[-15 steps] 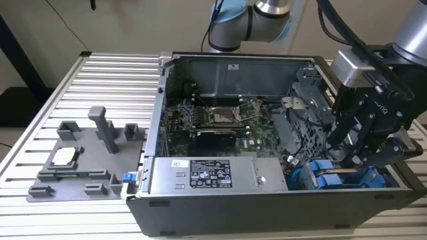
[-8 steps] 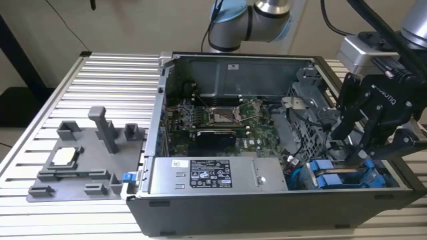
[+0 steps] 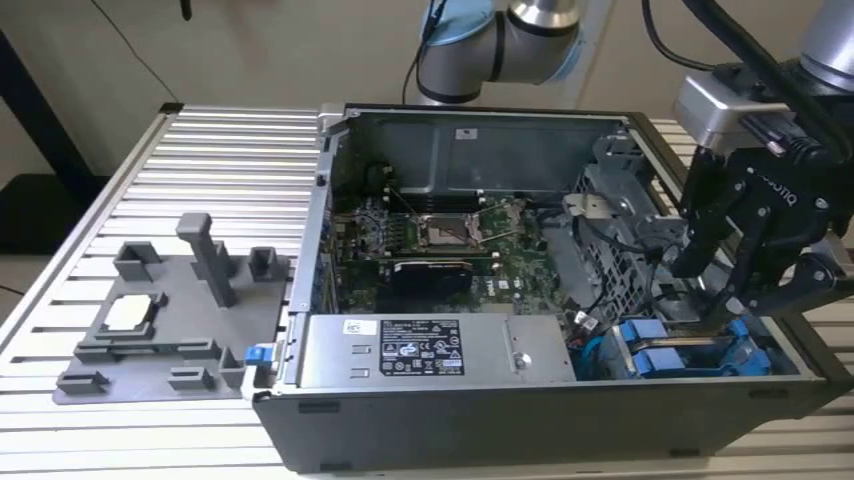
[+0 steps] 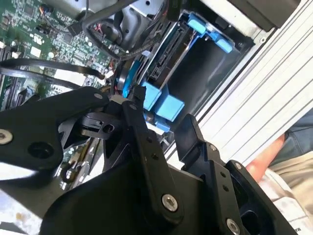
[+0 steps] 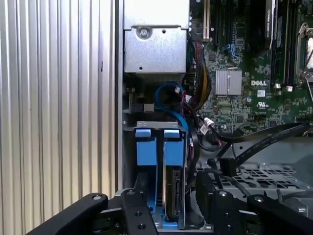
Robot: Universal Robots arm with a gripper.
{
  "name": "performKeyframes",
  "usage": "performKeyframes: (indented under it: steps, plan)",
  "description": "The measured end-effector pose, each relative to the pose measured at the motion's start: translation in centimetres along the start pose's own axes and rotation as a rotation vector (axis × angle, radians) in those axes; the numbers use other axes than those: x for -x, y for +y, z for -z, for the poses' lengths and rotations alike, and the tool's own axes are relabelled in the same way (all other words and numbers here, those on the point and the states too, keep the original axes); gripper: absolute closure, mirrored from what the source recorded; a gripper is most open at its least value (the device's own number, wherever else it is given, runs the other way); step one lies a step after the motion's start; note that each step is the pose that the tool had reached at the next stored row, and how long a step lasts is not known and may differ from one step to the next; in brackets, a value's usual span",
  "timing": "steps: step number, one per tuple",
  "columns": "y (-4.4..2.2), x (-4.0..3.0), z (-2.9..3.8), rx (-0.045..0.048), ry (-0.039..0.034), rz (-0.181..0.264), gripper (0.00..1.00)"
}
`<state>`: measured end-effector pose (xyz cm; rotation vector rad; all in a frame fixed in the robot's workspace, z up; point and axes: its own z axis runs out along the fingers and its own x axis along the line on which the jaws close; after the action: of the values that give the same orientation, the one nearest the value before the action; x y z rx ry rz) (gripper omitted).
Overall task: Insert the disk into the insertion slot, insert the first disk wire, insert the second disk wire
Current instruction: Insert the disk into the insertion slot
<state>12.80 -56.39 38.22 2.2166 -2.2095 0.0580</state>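
Observation:
The disk stands on edge in the insertion slot, a grey sheet-metal bay at the corner of the open computer case. Its blue carrier tabs stick out of the bay in both wrist views, and they also show in the exterior view. My gripper is open and hangs right over the tabs, one black finger on each side, with a gap to the carrier. In the second wrist view the gripper frames the blue tabs. A blue wire loops down toward the disk. A black wire with a loose connector lies beside the bay.
The silver power-supply box sits next to the bay, and the green motherboard lies behind it. A grey fixture plate rests on the slotted aluminium table at the exterior view's left. A person's hand is beside the case.

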Motion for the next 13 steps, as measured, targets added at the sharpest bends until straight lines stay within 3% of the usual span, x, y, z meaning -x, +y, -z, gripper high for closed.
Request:
performKeyframes:
  steps: [5,8,9,13]
  plan:
    - [0.0,0.05,-0.03,-0.0832,-0.0002,-0.001,0.47]
    - [0.0,0.07,-0.04,-0.1261,-0.0028,-0.001,0.47]
    - [-0.01,0.1,-0.05,-0.1336,-0.0035,-0.001,0.47]
    - [-0.38,0.31,-0.06,-0.1355,-0.0039,-0.001,0.47]
